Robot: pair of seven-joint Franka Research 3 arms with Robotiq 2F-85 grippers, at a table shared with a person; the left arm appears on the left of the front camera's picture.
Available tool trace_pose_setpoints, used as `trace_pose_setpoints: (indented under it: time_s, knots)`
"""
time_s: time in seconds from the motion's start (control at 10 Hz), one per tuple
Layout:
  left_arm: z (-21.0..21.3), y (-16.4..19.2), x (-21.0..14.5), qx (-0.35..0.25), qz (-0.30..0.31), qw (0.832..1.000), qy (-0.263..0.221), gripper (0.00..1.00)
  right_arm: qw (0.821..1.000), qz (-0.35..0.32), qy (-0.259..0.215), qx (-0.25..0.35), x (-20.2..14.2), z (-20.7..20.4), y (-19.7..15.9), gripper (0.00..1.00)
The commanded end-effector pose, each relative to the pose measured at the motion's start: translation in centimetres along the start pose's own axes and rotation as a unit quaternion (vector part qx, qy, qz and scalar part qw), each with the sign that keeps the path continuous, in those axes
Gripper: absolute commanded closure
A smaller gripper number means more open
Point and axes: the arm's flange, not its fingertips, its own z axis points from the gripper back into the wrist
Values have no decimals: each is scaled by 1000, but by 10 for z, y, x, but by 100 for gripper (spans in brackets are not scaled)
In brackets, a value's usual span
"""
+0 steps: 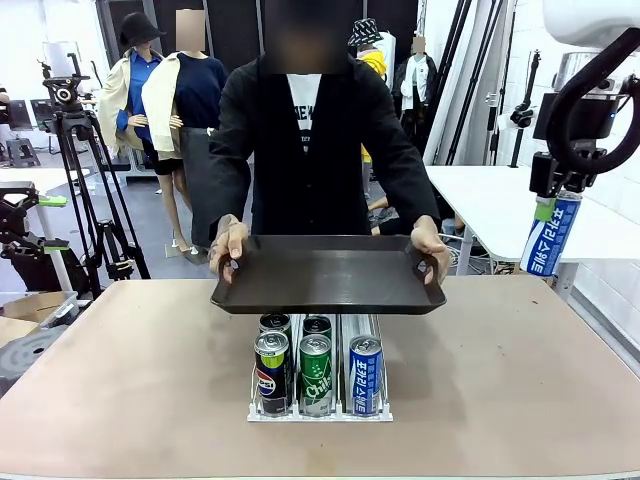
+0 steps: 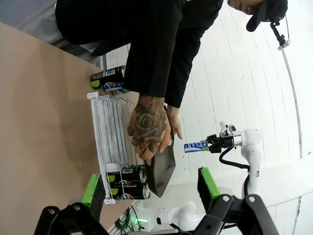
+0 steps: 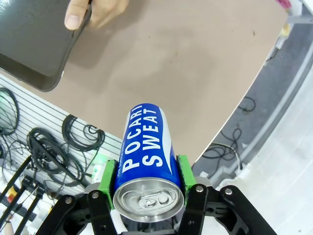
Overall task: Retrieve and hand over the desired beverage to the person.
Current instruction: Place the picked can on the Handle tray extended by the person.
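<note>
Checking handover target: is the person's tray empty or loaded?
Empty: the black tray the person holds above the can rack shows a bare surface.

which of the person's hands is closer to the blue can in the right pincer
Their left hand, gripping the tray edge on the side of the blue can held in the right pincer. Their right hand grips the opposite edge, farther away.

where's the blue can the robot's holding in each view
Front: blue can at far right, hanging from the right gripper.
Left wrist: blue can small, right of centre, past the tray.
Right wrist: blue can bottom centre, between green pads.
Shared landmark: the person's black tray.
</note>
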Motion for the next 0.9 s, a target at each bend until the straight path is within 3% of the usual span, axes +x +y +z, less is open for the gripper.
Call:
trace_pose_setpoints:
  time_s: [0.0,0.4,0.8]
  knots:
    - [0,-2,0,0,0,1000,0,0,1000,9,-1,-3,6,28,11,89]
    - [0,-2,0,0,0,1000,0,0,997,57,2,-48,37,72,71,89]
    - [0,-2,0,0,0,1000,0,0,990,127,-2,-65,79,87,136,89]
